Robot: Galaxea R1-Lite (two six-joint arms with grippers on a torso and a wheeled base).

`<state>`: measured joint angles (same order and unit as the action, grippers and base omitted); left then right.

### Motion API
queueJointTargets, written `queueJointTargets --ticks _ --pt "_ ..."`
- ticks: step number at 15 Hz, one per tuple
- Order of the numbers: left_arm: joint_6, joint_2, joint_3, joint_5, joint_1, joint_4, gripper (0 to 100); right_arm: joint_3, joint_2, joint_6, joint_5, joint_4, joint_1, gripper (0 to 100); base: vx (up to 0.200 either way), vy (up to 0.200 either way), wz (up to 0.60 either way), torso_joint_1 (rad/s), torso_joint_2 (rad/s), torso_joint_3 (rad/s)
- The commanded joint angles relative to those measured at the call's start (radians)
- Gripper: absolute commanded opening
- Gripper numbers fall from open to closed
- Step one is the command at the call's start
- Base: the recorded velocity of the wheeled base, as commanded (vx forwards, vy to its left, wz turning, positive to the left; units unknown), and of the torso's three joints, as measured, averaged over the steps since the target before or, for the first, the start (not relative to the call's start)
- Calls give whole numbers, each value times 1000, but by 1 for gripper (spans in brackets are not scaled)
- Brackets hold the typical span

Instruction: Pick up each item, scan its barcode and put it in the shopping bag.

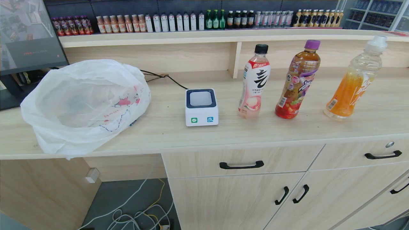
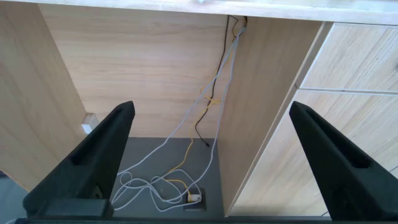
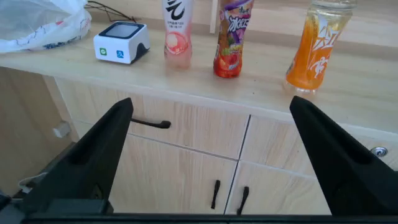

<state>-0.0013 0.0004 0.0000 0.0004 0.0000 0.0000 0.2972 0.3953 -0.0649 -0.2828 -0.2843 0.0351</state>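
Head camera overlooks the counter (image 1: 287, 131) (right wrist shares it, lower).

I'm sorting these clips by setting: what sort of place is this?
Most likely a small shop's checkout counter: a barcode scanner beside an open shopping bag, and rows of bottled drinks shelved behind.

The right claw (image 3: 210, 107) spreads wide in front of a counter (image 3: 267, 87) bearing a scanner (image 3: 121, 42) and three bottles (image 3: 229, 43).

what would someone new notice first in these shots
Three drinks stand in a row on the right half of the counter: a pink bottle, a purple-capped bottle and an orange bottle. To their left sits the small white scanner, and at the left end the open white shopping bag.
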Motion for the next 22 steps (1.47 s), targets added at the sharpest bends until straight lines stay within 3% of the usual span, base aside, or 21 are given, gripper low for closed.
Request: queueJointTargets --ticks 1,4,10,22 --pt "0 0 0 0 0 0 100 33 260 -1 1 -153 9 100 0 0 0 0 0 0" --pt "0 0 0 1 0 0 100 51 407 -26 1 -322 71 100 0 0 0 0 0 0" --pt "0 0 0 0 0 0 100 92 593 -202 1 -463 166 100 0 0 0 0 0 0" --pt "0 0 0 0 0 0 100 275 909 -181 24 -475 335 100 0 0 0 0 0 0"
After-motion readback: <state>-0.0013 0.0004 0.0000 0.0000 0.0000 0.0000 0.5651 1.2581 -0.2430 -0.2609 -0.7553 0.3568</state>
